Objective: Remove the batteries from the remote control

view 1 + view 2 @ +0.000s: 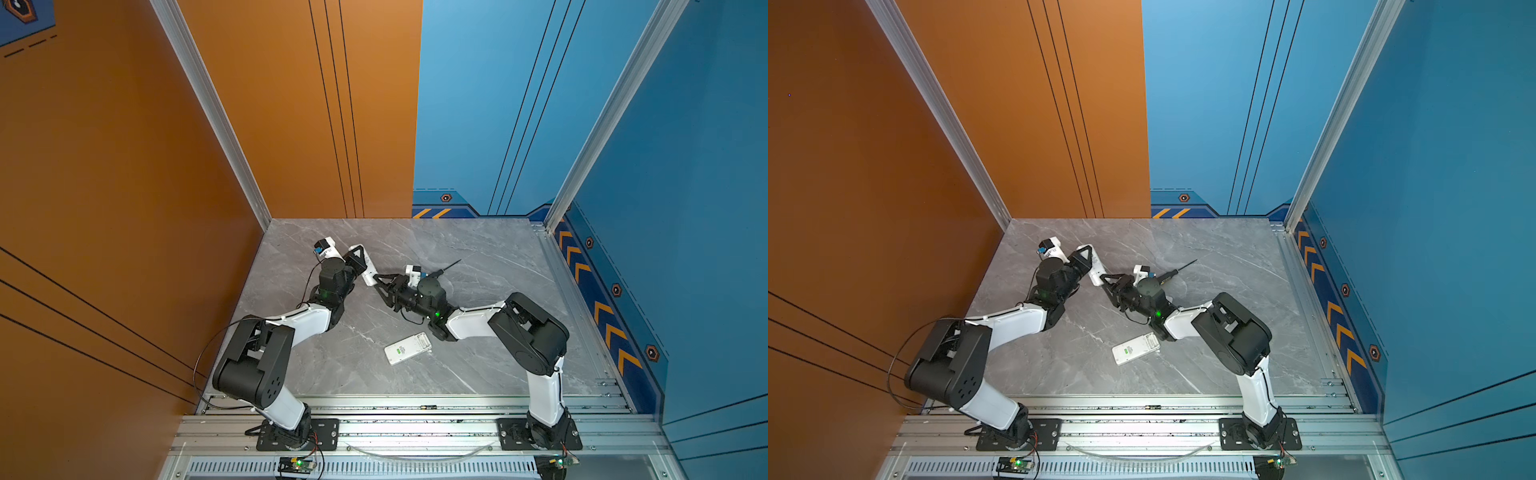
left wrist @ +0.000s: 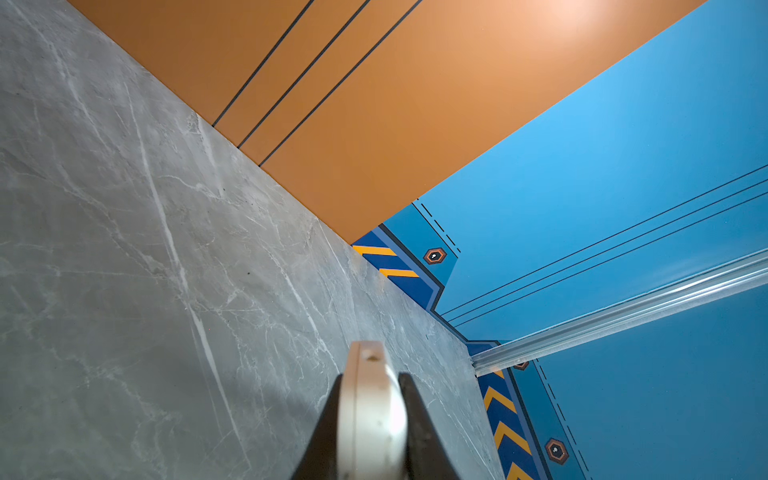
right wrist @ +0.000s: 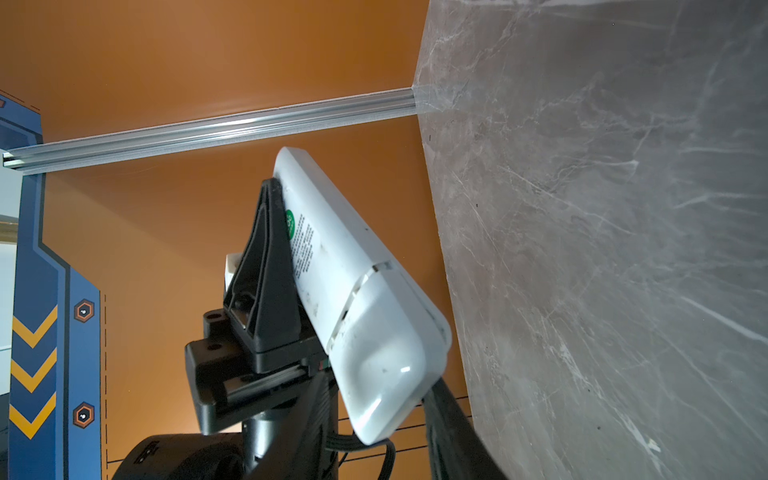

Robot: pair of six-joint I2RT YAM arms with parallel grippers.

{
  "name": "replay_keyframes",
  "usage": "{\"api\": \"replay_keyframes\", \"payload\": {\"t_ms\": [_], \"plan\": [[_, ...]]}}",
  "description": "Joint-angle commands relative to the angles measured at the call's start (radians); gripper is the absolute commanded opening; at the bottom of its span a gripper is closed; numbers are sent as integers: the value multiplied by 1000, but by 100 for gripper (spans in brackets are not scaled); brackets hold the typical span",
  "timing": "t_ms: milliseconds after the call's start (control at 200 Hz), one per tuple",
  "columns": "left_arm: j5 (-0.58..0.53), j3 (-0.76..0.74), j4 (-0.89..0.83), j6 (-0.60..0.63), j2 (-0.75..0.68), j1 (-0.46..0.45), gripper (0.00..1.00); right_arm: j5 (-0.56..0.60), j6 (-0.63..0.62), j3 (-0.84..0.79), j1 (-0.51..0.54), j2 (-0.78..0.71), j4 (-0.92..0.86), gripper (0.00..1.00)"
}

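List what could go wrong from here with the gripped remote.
1. The remote is tilted and clamped only by the left end effector. The right end effector, its jaws astride the cover end, could twist it loose.
2. The cover is still on. If it pops off suddenly, the batteries inside may drop and roll away.
3. The screwdriver lies just behind the right wrist, so a backward pull could knock it.
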Motion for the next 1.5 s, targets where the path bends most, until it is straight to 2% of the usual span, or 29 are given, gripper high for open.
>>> {"api": "replay_keyframes", "payload": {"t_ms": [0,300,450,701,1051,1496], "plan": [[22,-6,0,27,10,-4,0,30,-16,-8,-8,-35,31,38],[21,-7,-13,39,14,-1,0,44,-23,-63,-20,-81,31,37],[21,3,-12,36,21,-7,0,23,-11,-42,-20,-55,38,38],[18,9,-12,29,16,0,0,3,17,-56,1,-42,50,51],[33,2,-9,26,17,-5,0,-4,37,15,4,19,62,51],[30,2,-2,16,21,5,0,5,72,-15,45,24,88,54]]}}
